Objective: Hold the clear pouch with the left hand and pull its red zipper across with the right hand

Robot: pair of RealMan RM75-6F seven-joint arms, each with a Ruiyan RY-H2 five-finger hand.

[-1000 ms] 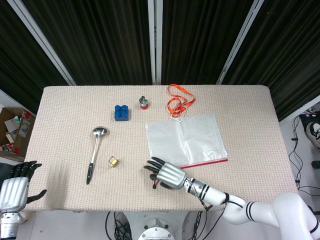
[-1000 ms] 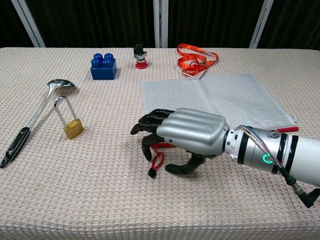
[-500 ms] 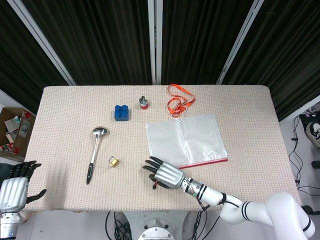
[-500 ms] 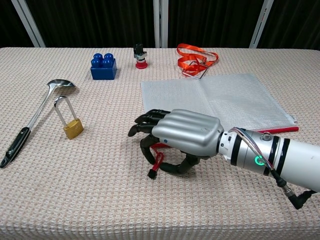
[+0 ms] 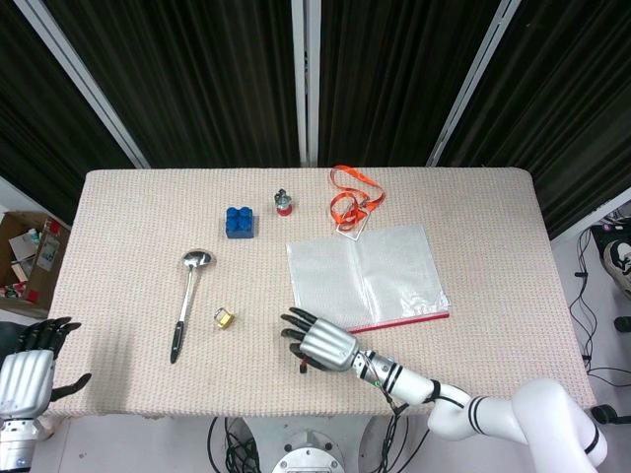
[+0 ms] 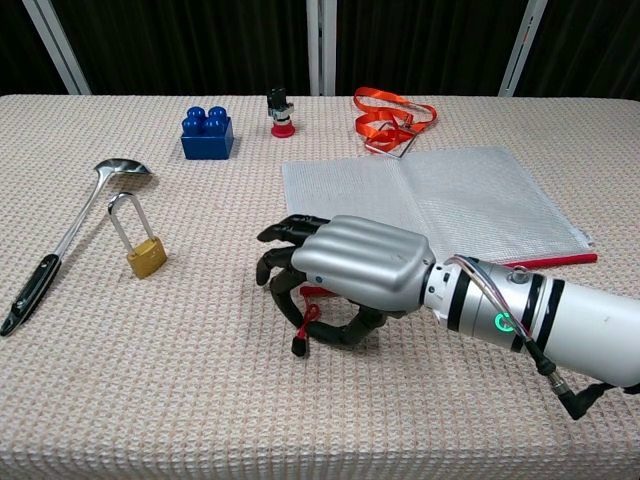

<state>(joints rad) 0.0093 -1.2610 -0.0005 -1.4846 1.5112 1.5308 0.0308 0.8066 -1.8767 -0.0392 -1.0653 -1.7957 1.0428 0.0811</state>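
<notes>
Fingers of the right hand point(image 6: 350, 275) are curled down over the red zipper point(image 6: 312, 318) pull at the near left corner of the clear pouch point(image 6: 430, 200), and the pull's cord appears to be pinched there, presumably so that the slider can be drawn along the red track. The pouch is laid flat on the table point(image 6: 200, 400), right of centre, with its zipper edge turned toward the near side. The left hand point(image 5: 30, 370) is kept off the near left table edge, fingers apart and nothing held, so the pouch is not yet steadied.

Open cloth is left along the near edge to the right of the pouch, where a pull could be carried. A padlock point(image 6: 140, 245) and a ladle point(image 6: 70, 240) are set well to the left; a blue block point(image 6: 207, 133) and an orange lanyard point(image 6: 392, 118) lie on the far side.
</notes>
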